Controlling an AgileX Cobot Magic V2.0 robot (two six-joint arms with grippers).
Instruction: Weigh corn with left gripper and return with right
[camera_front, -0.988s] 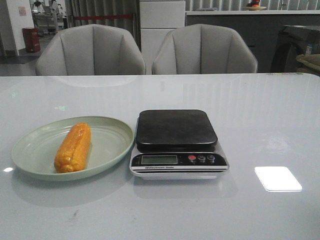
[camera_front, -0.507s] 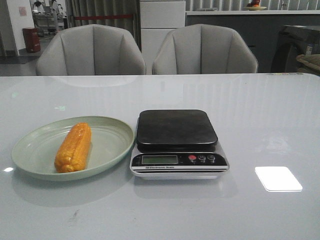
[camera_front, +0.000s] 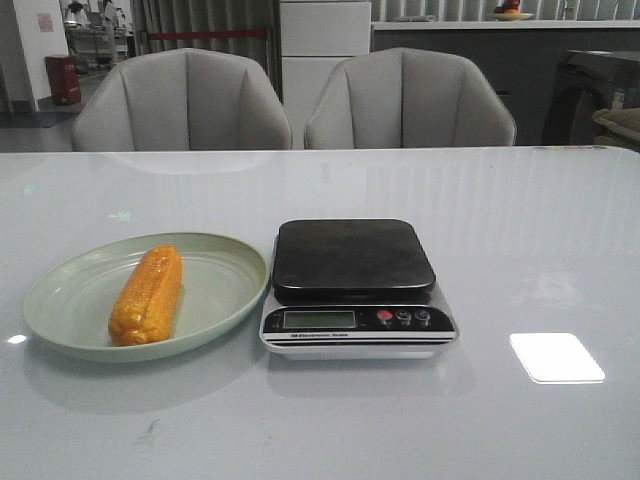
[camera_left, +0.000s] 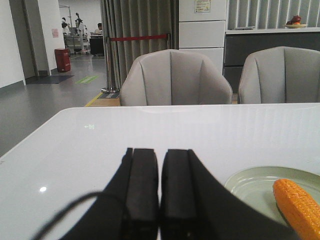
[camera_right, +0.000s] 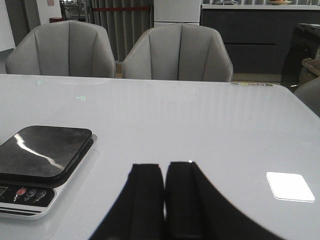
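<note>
Front view: corn (camera_front: 147, 295) on plate (camera_front: 60, 300), scale (camera_front: 355, 285) just beside.

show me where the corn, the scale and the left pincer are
corn (camera_front: 147, 295), front view, middle of the cob.
scale (camera_front: 352, 256), front view, centre of its black platform.
left pincer (camera_left: 159, 172), left wrist view, seam between its fingertips.

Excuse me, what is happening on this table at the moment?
Nothing is being handled yet. The orange-yellow corn cob lies on the pale green round plate, beside the black-topped digital kitchen scale, whose platform is bare. The black left gripper and black right gripper are both shut, holding nothing, above the glossy white table.
</note>
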